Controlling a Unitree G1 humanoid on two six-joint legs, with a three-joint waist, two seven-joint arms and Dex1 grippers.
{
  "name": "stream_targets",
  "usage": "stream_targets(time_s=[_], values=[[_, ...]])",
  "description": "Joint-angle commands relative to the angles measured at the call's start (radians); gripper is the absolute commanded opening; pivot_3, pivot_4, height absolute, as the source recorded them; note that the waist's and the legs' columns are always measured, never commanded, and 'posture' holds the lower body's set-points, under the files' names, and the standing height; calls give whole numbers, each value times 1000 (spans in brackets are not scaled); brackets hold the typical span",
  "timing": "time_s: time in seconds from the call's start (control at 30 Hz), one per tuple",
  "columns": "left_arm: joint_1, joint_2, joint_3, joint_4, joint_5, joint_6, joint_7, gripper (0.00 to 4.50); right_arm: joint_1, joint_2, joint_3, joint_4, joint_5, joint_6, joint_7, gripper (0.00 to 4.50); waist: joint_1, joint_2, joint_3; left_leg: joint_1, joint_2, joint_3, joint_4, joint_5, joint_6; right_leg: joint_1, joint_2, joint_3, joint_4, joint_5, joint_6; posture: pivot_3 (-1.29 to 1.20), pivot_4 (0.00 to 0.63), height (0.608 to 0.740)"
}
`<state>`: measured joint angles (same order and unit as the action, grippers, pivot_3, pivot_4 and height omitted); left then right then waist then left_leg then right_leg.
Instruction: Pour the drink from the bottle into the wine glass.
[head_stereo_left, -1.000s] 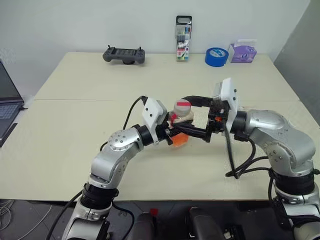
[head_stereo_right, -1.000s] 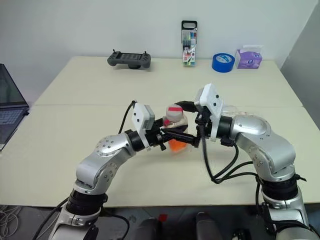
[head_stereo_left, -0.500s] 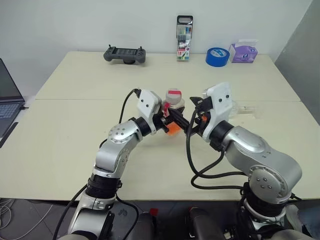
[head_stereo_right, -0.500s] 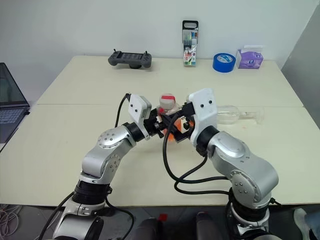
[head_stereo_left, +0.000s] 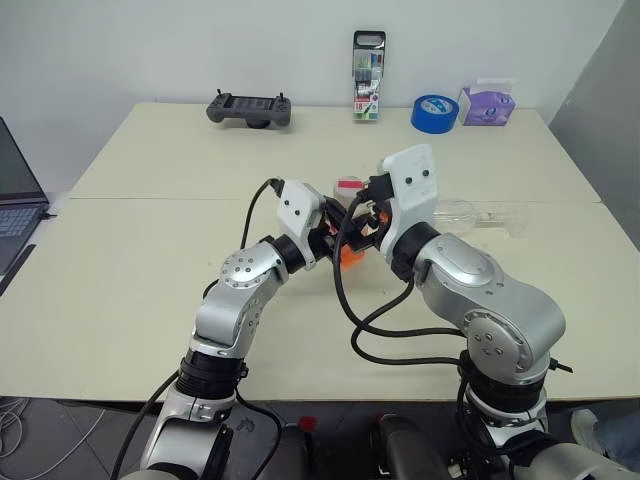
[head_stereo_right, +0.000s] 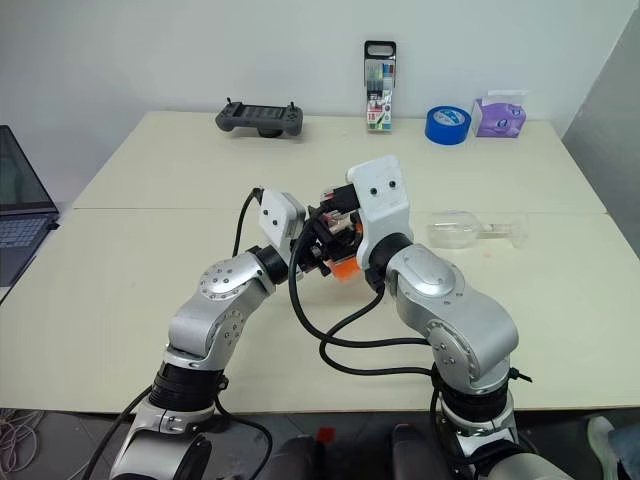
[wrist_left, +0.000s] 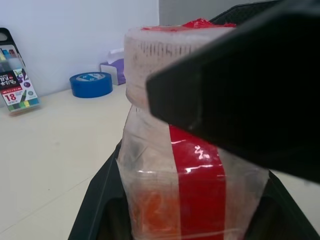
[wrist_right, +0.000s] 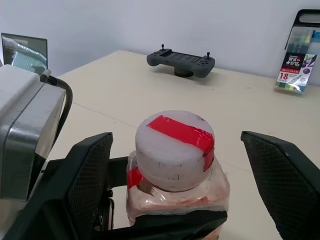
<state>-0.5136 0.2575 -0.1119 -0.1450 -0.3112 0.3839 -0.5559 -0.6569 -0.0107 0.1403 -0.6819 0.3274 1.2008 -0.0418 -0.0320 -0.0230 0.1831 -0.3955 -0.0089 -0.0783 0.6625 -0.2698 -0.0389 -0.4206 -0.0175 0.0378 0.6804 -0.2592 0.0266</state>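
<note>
My left claw (wrist_right: 165, 220) clamps the bottle (wrist_right: 175, 165) upright above the worktop (head_stereo_left: 150, 260) while my right claw (wrist_right: 175, 150), spread wide, straddles its cap (wrist_right: 175, 142) for unscrewing; the wine glass (head_stereo_left: 470, 213) lies toppled nearby.

The table carries one bottle (wrist_right: 176, 165), one wine glass (head_stereo_right: 470, 229), one game controller (head_stereo_left: 248, 108), one marker case (head_stereo_left: 367, 77), one blue tape roll (head_stereo_left: 433, 113), one purple tissue pack (head_stereo_left: 486, 104) and one laptop (head_stereo_left: 18, 206).
</note>
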Motion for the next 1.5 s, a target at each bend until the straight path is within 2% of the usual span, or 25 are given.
stream_targets(time_s=[0.03,0.07,0.23,0.27,0.37,0.47,0.5,0.57,0.6,0.63,0.73,0.9,1.1,1.27,1.33,1.5], values=[[-8,-5,13,-46,0,-16,8,1779,-21,19,-7,-9,-27,-38,-17,4000,0,0,0,0,0,0,0,0,0,0,0,0,0,0,0,0,150,740],[-8,-4,13,-46,1,-17,9,1779,-20,18,-2,-2,-32,-40,-15,3820,0,0,0,0,0,0,0,0,0,0,0,0,0,0,0,0,150,740],[-8,-1,18,-49,1,-15,13,1779,-28,21,1,19,-58,-49,-17,2072,0,0,0,0,0,1,0,0,0,0,0,0,0,0,0,0,150,740],[-8,0,18,-48,1,-14,13,1779,-29,21,1,21,-60,-50,-16,1873,0,0,0,0,0,0,0,0,0,0,0,0,0,0,0,0,150,740],[-11,0,18,-44,2,-16,18,1779,-40,-15,28,33,-80,-59,-4,1873,0,0,0,0,0,0,0,0,0,0,0,0,0,0,0,0,150,740],[-19,-3,17,-45,-1,-11,24,1779,-58,-96,49,86,-48,-163,126,1873,0,0,0,0,0,0,0,0,0,0,0,0,0,0,0,0,150,740],[-23,-4,18,-42,-2,-10,24,1779,-60,-118,31,121,2,-198,214,1873,-1,0,0,0,0,1,0,0,0,0,0,-1,0,0,0,0,150,740],[-25,-4,23,-40,-8,-7,19,1779,-34,-194,-11,173,212,-287,587,1873,0,0,0,0,-1,1,0,0,0,1,1,-2,-1,0,0,0,150,740],[-26,-3,23,-39,-8,-7,18,1778,-36,-230,-35,224,273,-311,714,1873,2,0,0,1,-1,1,0,0,0,1,3,-3,-1,0,0,0,150,740],[-26,-3,20,-38,-4,-6,16,1776,-63,-284,-30,325,259,-378,828,1873,3,0,0,0,-2,1,1,0,1,2,3,-3,-1,0,0,0,150,740],[-25,3,18,-57,-5,8,13,1775,-159,-372,-8,563,190,-529,1036,1873,-5,0,0,1,-3,4,1,0,1,2,3,-1,-1,0,0,0,150,740],[-12,14,26,-77,-2,20,17,1775,-214,-423,27,682,157,-633,1201,1873,-9,0,0,2,2,4,-1,0,1,1,4,-1,0,0,0,0,150,740],[4,16,32,-99,-2,30,34,1770,-219,-417,17,706,132,-673,1192,1873,-6,0,0,1,2,1,0,0,1,1,2,0,0,0,0,0,150,740],[2,11,30,-81,3,19,30,1769,-207,-411,-11,645,144,-634,1128,3541,0,0,0,1,0,3,1,0,1,1,0,0,0,1,0,0,150,740],[-5,6,28,-71,5,15,28,1769,-202,-401,-27,617,123,-627,1059,4288,2,0,0,1,0,2,1,0,1,1,0,0,0,1,0,0,150,740],[-14,1,21,-48,5,1,22,1769,-174,-383,-55,531,111,-556,899,4302,2,0,0,1,0,1,1,0,1,0,0,0,0,1,0,0,150,740]])
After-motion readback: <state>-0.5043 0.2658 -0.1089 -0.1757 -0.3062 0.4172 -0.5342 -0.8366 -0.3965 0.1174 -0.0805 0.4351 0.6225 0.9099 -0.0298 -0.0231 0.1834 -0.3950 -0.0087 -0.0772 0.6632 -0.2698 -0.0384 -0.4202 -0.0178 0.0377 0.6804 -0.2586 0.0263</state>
